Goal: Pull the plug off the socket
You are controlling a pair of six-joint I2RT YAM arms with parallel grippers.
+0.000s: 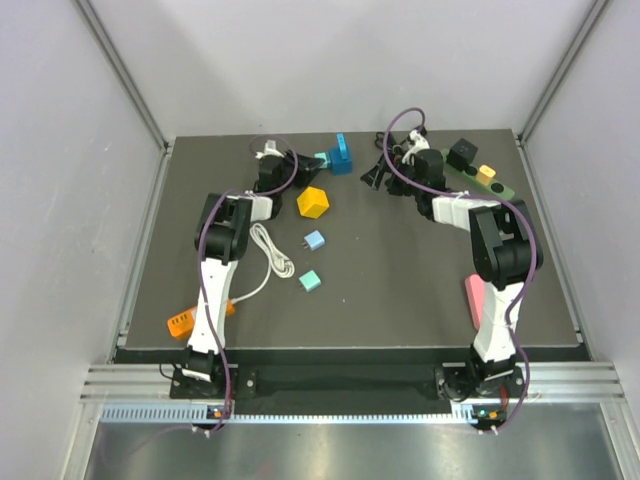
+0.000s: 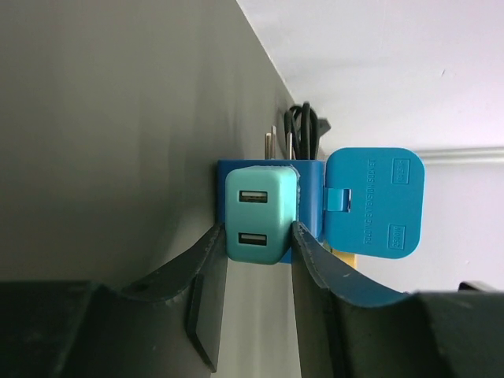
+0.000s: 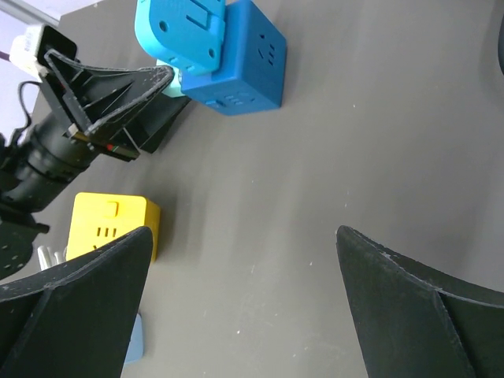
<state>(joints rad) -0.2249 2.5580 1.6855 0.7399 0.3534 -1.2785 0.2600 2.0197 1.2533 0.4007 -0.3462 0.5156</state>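
The strip lies at the far right corner of the table, slanting along the right edge. A yellow plug and a black plug sit in it; only the top view shows it. The right arm reaches past it, and the right gripper hangs over bare table left of the strip with its fingers spread wide and nothing between them.

At the far middle stands a blue cube. The left gripper is clenched on a mint charger that sits flush against the cube's face. The left wrist view shows what the top view does not: both fingers press the charger's sides, its two USB ports face the camera, metal pins stick out of the cube, and a hinged flap stands open. From the right wrist, the cube rests on the table, with a yellow cube nearer.

The table is a dark grey mat, walled in white on three sides, with metal posts at the far corners. Loose on it are a small light-blue adapter, a mint block, a white cable, an orange piece at the near left and a pink piece beside the right arm.
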